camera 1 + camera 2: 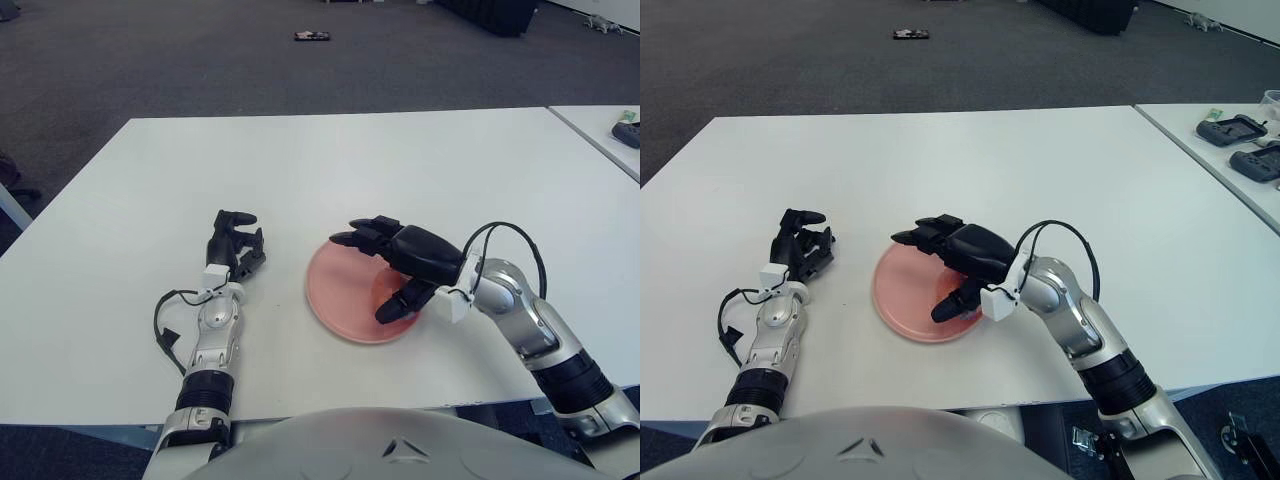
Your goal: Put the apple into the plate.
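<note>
- Apple: partly visible in both views, under the right hand (pixel 385 270), within the outline of the plate (pixel 335 290); whether it rests on the plate or is just above it cannot be confirmed.
- Right hand's grip: open.
- Left hand (pixel 235 243) shows left of plate, curled, holding nothing.
- Remaining: withdraw.

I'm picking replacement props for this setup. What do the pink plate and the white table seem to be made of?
The plate looks like plastic or glazed ceramic: uniform pink, smooth, shallow raised rim, slight sheen; the look doesn't settle which. The table appears to be white laminate board: flat, matte, even surface with a thin square edge. The right hand hangs over the plate; the left hand shows to the plate's left.
</note>
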Motion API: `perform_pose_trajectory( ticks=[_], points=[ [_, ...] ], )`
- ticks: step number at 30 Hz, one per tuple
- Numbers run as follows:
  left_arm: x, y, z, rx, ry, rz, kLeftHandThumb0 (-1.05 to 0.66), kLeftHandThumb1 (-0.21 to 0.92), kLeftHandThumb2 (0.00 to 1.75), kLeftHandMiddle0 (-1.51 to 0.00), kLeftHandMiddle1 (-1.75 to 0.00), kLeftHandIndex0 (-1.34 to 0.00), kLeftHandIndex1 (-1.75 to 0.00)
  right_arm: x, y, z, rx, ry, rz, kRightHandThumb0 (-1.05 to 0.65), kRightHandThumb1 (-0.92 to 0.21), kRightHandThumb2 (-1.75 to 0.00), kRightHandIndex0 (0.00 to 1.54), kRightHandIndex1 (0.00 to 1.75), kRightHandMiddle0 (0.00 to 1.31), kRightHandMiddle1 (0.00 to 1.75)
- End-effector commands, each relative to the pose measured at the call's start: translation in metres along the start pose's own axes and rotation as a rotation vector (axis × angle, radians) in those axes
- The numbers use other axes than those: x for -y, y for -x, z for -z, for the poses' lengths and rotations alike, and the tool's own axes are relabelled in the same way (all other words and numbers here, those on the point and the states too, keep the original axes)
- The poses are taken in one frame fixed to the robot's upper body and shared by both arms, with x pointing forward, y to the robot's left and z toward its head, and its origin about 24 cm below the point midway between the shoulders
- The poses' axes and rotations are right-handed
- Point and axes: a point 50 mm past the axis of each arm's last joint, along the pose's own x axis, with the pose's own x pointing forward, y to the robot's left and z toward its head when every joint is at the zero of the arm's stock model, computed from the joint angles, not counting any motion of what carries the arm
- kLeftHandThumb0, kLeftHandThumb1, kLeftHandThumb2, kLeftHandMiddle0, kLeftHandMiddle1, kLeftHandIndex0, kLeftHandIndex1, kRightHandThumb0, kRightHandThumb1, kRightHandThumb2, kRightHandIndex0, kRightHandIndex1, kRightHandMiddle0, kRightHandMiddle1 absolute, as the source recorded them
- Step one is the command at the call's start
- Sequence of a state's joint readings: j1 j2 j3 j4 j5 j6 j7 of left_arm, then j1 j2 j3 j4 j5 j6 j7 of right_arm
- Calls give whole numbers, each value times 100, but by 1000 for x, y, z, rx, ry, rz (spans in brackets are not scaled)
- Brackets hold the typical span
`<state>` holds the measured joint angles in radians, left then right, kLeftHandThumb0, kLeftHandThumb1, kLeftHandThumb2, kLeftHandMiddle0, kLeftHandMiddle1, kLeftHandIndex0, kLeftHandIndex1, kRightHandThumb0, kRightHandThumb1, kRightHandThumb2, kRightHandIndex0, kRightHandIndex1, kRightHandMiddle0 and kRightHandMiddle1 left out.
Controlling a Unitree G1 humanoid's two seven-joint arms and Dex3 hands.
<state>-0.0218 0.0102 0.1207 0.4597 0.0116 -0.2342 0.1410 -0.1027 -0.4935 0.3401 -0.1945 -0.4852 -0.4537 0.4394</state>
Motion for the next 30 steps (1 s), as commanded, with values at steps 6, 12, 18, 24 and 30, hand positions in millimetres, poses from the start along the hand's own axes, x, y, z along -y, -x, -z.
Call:
perform_pose_trajectory(
  ticks=[6, 12, 18, 24, 30],
  points=[
    [-3, 14, 25, -117, -5, -2, -1, 57, 92, -55, -145, -29, -175, 0, 1, 5, -6, 15, 46, -97, -92, -26, 0, 0, 0, 0],
    [-3, 13, 25, -120, -4, -2, -1, 56, 94, -55, -147, -29, -175, 1, 2, 5, -10, 15, 49, -96, -92, -26, 0, 0, 0, 0],
    [-3, 13, 25, -123, -1, -3, -1, 56, 96, -54, -150, -29, -175, 1, 2, 5, -10, 8, 53, -98, -92, -31, 0, 0, 0, 0],
    [-3, 13, 25, -114, 4, -5, -1, 54, 101, -52, -156, -27, -175, 3, 3, 5, -2, 2, 77, -99, -92, -35, 0, 0, 0, 0],
    [-3, 13, 25, -113, 3, 2, -1, 53, 102, -53, -157, -28, -175, 19, 4, -1, 2, -50, 149, -95, -92, -55, 0, 0, 0, 0]
  ],
)
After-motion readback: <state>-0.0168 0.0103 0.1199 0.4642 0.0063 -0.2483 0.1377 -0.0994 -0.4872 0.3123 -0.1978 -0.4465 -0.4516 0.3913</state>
